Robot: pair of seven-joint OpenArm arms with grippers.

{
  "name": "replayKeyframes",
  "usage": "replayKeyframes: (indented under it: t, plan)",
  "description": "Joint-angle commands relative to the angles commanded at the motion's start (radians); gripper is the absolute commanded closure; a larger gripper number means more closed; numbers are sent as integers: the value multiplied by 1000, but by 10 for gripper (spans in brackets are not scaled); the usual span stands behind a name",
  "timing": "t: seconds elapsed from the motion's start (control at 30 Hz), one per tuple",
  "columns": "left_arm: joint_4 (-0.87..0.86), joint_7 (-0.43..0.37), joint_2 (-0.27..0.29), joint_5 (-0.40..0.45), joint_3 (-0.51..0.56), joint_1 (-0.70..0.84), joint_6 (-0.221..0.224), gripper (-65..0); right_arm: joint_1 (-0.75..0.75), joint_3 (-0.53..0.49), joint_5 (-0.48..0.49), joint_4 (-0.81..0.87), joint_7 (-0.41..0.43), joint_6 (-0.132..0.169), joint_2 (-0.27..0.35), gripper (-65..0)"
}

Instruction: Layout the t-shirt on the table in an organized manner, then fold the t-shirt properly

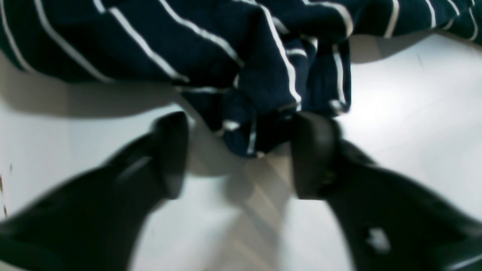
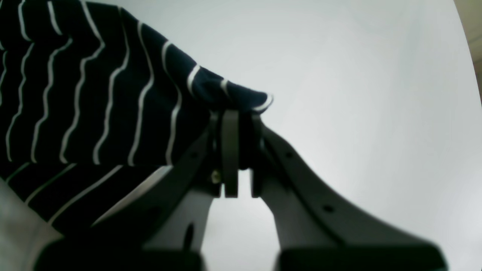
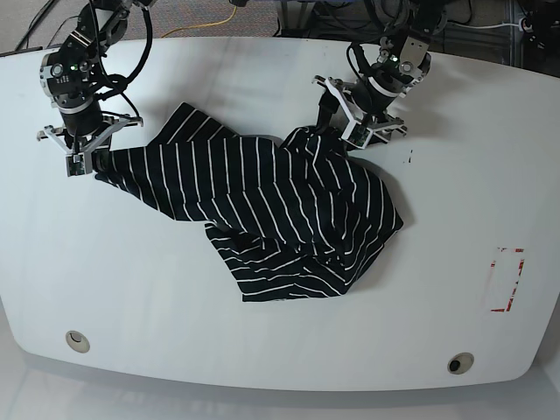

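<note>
- Shirt (image 3: 289, 219): dark with thin white stripes, lying crumpled on the white surface (image 3: 262, 350), spread from near the far-left corner toward the middle; its bulk is bunched in folds at mid-surface.
- Right hand (image 3: 87, 162): near the far-left corner, fingers closed together on a corner of the shirt; in the right wrist view (image 2: 238, 113) the fabric tip pokes out just above the pinched fingertips.
- Left hand (image 3: 343, 131): near the far edge, right of centre, at the shirt's far tip. In the left wrist view (image 1: 241, 150) its fingers stand wide apart, with a bunched fold of striped cloth (image 1: 263, 94) hanging between the tips; the cloth touches one finger but is not clamped.
- Red rectangular marking (image 3: 506, 280): near the right edge, well apart from the shirt.
- Two round holes (image 3: 77, 339) along the near edge.
</note>
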Motion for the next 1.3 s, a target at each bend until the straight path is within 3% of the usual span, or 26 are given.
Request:
replayKeyframes:
  t: [0.27, 0.47, 0.73, 0.87, 1.07, 1.3]
  plan:
    - [-68, 0, 23, 0, 0, -49, 0, -179, -2, 0, 0, 0, 0, 0, 0, 0]
    - [-60, 0, 23, 2, 0, -51, 0, -7, -2, 0, 0, 2, 0, 0, -2, 0]
    - [0, 0, 14, 3, -25, -44, 0, 0, -3, 2, 0, 5, -2, 0, -2, 0]
    - [81, 2, 12, 5, -110, -37, -5, 0, -2, 6, 0, 6, -2, 0, -2, 0]
    - [192, 2, -58, 0, -216, -40, -6, 0, 29, 5, 0, 8, -2, 0, 3, 0]
    - [239, 2, -124, 0, -269, -127, -6, 0, 110, 2, -8, 6, -2, 0, 17, 0]
